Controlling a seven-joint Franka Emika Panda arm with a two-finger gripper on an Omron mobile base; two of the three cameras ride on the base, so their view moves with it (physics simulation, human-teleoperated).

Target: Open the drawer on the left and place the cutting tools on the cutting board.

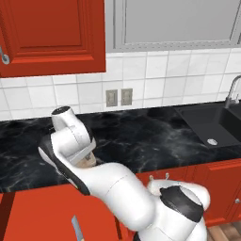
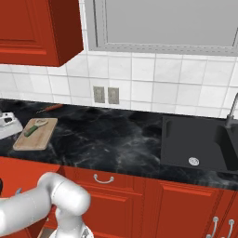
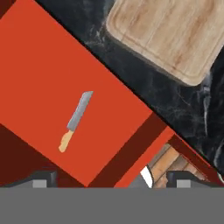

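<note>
Red inside, the open drawer (image 3: pixel 52 78) holds the knife (image 3: pixel 76 120) lying flat; we see our gripper (image 3: pixel 107 180) hovering above it, fingers spread wide, gripping nothing. The peeler (image 2: pixel 35 127) lies on the cutting board (image 2: pixel 36 135), on the left of the counter (image 2: pixel 116 137)

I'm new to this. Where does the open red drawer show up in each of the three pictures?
Left base view: the drawer is at the bottom left, below the counter's edge, with the knife lying in it.
Right base view: bottom left, beside the white arm.
Hand view: the drawer's plain red inside spans the left and middle, with the knife inside.
Shared landmark: the black marble counter borders the drawer in all three.
</note>
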